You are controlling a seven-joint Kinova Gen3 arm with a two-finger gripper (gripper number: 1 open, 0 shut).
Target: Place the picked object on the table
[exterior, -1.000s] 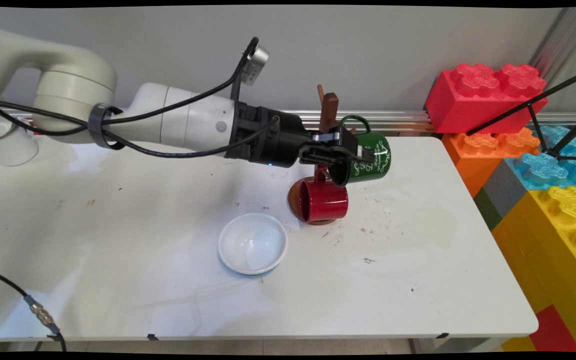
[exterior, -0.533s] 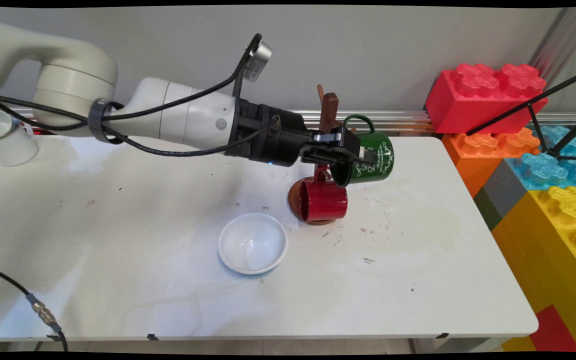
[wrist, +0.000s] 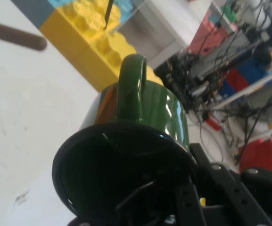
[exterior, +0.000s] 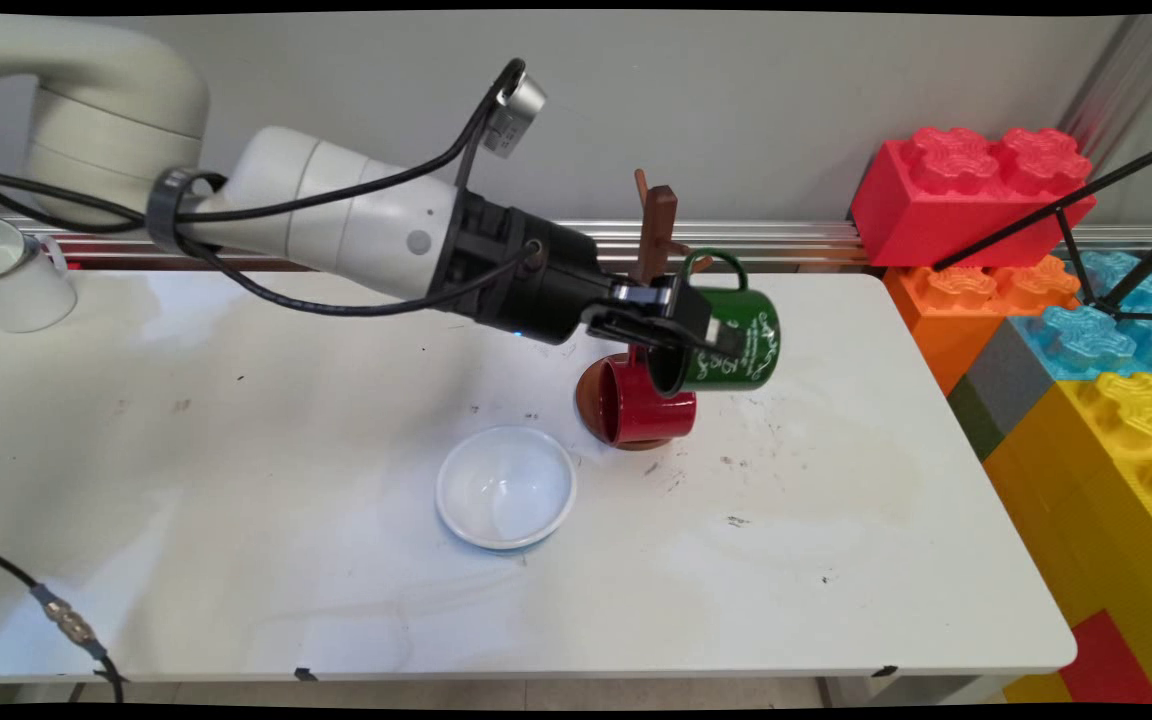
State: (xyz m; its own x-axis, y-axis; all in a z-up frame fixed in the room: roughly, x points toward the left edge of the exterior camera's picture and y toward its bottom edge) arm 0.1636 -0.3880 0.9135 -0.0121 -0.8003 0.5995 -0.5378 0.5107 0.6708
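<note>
My gripper [exterior: 701,335] is shut on the rim of a green mug [exterior: 736,335] with white lettering, held on its side in the air with its handle up. In the hand view the green mug [wrist: 140,136] fills the middle, its dark mouth toward the camera and one finger inside the rim. It hangs just right of a brown wooden mug tree [exterior: 656,225], one of whose pegs [wrist: 15,35] shows at the upper left of the hand view. A red mug [exterior: 648,405] hangs low on the tree, over its round base [exterior: 591,395].
A white bowl [exterior: 505,487] sits on the white table [exterior: 236,500] in front of the tree. A white mug [exterior: 6,275] stands at the far left. Big red, orange, blue and yellow blocks [exterior: 1086,330] are stacked beyond the table's right edge. A black cable [exterior: 56,615] lies at the front left.
The gripper with the green mug has moved a little toward the front and shifted slightly left, now overlapping more of the red mug's top. The arm's wrist has tilted downward.
</note>
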